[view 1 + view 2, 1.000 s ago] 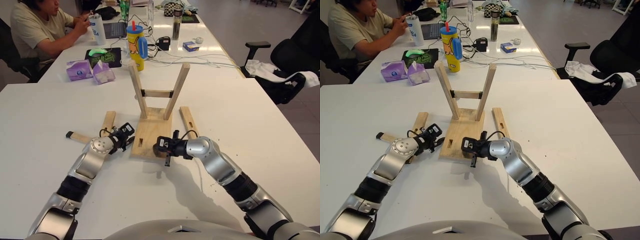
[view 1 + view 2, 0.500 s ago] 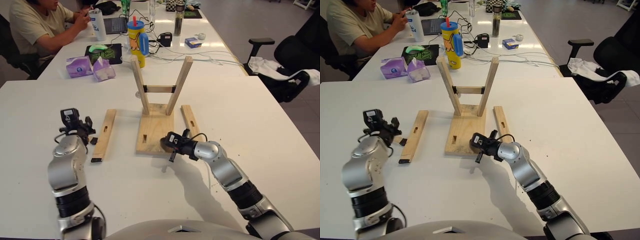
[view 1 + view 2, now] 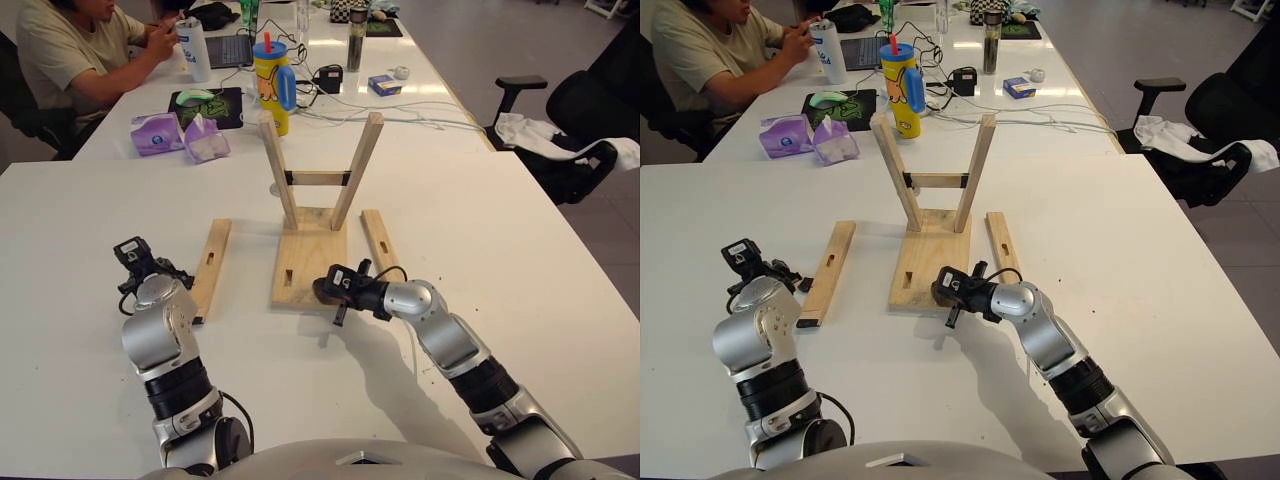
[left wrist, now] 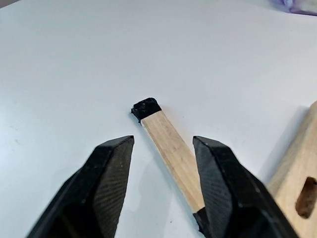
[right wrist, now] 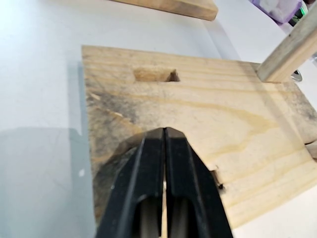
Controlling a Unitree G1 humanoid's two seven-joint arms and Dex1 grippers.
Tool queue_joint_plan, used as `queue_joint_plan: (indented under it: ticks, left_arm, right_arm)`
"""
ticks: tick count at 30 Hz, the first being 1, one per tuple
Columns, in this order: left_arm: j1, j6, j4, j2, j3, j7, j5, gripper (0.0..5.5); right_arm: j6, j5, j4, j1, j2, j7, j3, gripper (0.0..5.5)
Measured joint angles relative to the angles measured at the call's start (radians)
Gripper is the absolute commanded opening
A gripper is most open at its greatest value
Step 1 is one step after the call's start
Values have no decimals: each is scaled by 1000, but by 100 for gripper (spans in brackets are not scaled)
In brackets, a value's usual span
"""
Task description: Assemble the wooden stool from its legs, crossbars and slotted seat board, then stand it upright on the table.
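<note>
Left pincer (image 4: 163, 143) has swung left, open over the flat black-tipped wooden crossbar (image 4: 172, 156) running lengthwise between its fingers; right pincer (image 5: 164, 134) shut, empty, above the pale slotted seat board (image 5: 233, 114).

Pale pine, black, white
Seat board (image 3: 308, 258) grainy pale pine; crossbar (image 4: 171, 151) tan, black-capped; left pincer (image 4: 162, 141) black; worktop (image 3: 500, 220) white.

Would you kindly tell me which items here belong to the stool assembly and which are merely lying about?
Job: seat board, two standing legs joined by a crossbar, two loose legs, loose crossbar beneath the open left gripper.
Lying about: yellow cup, tissue packs, cables.
</note>
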State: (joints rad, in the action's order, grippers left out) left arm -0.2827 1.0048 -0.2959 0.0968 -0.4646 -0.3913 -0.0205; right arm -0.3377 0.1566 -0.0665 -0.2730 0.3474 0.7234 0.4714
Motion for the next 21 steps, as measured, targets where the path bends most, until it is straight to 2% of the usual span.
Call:
queue_joint_plan:
  ticks: [14, 21]
  left_arm:
    - [-52, -81, 181, -2, -49, -14, 82, 224]
    - [-39, 31, 113, 1, -68, -37, 99, 224]
  right_arm:
    - [1, 0, 6, -12, -13, 7, 26, 0]
    - [-2, -7, 17, -14, -27, -1, 25, 0]
